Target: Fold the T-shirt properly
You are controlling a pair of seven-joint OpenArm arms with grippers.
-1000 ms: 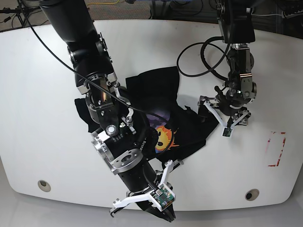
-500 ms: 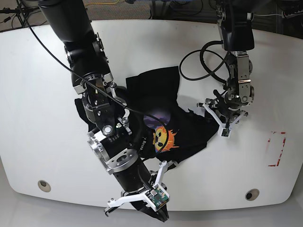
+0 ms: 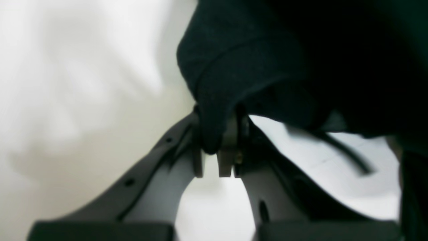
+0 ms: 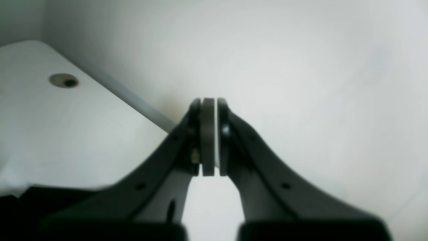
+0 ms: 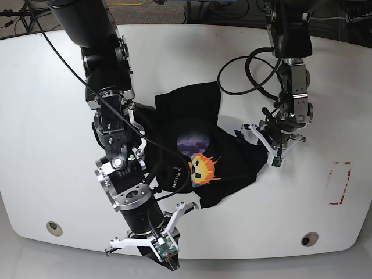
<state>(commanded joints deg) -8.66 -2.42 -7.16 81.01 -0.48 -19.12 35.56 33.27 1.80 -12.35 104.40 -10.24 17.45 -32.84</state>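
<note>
In the left wrist view alone, the left claw (image 3: 214, 147) visibly pinches the T-shirt (image 3: 240, 60).

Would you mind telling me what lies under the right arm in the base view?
Part of the black T-shirt runs beneath the right arm; white table shows beside it. How the covered cloth lies there cannot be seen.

A white tabletop (image 5: 46, 116) with rounded corners fills the view. Two round holes (image 5: 54, 228) sit near its front edge, red tape marks (image 5: 340, 183) lie toward its right end, and tangled cables (image 5: 17, 14) run behind its far edge.
</note>
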